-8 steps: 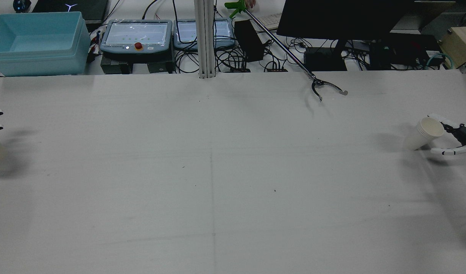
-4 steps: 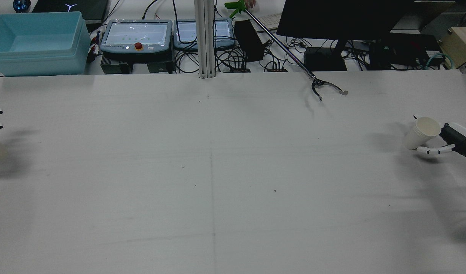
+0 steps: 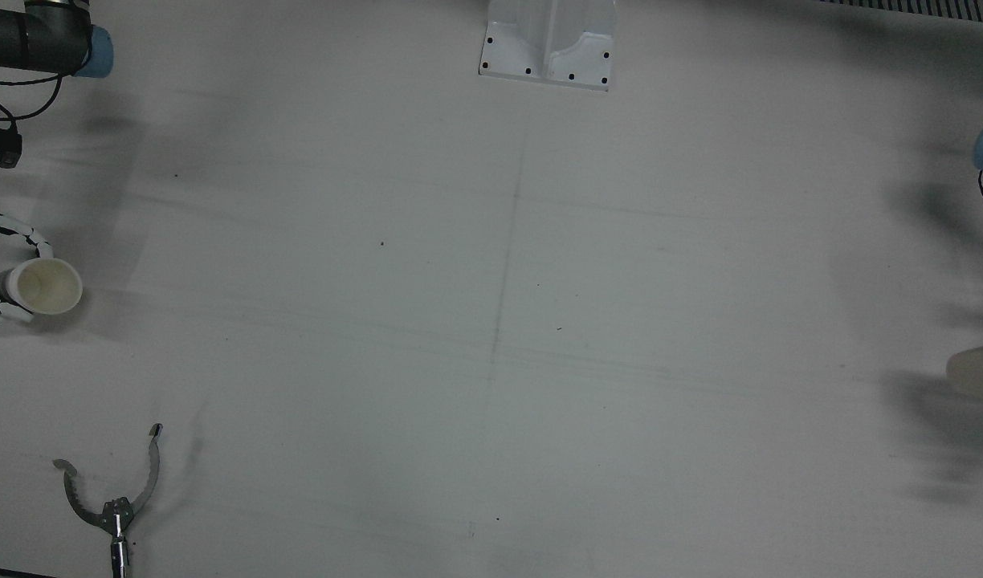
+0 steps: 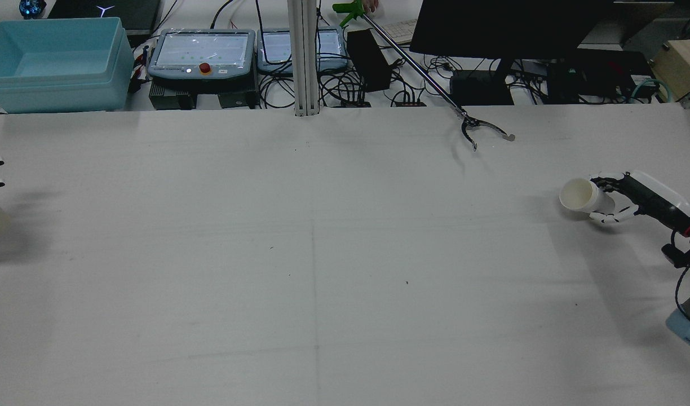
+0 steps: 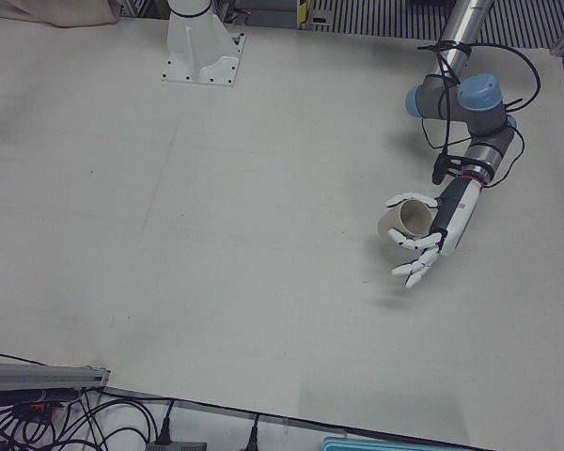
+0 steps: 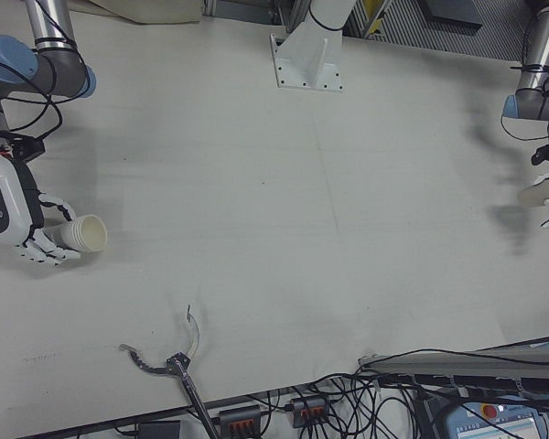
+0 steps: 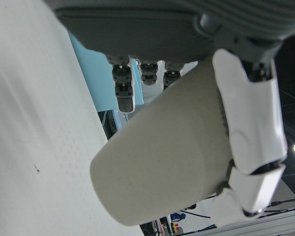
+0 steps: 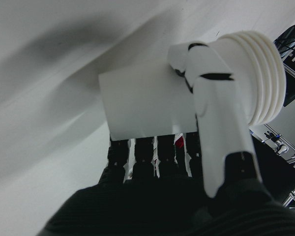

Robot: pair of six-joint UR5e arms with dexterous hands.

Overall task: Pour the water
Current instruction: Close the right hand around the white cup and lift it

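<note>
The two cups are well apart, one at each side edge of the counter (image 4: pixel 322 254), and that gap is what the pour turns on; the right hand (image 4: pixel 627 197) is wrapped around a white paper cup (image 4: pixel 582 196) that looks like several nested together, held clear of the counter and tipped nearly onto its side, its long axis about level and its open mouth facing the middle of the counter; the left hand (image 5: pixel 430 246) has its fingers curled around a beige cup (image 5: pixel 406 218), held roughly upright with its mouth up; from the rear view the right hand reaches further in over the counter than the left, which barely shows at the edge; whether either cup holds water cannot be told; judging by this, both arms must close the gap before one rim can sit above the other.
</note>
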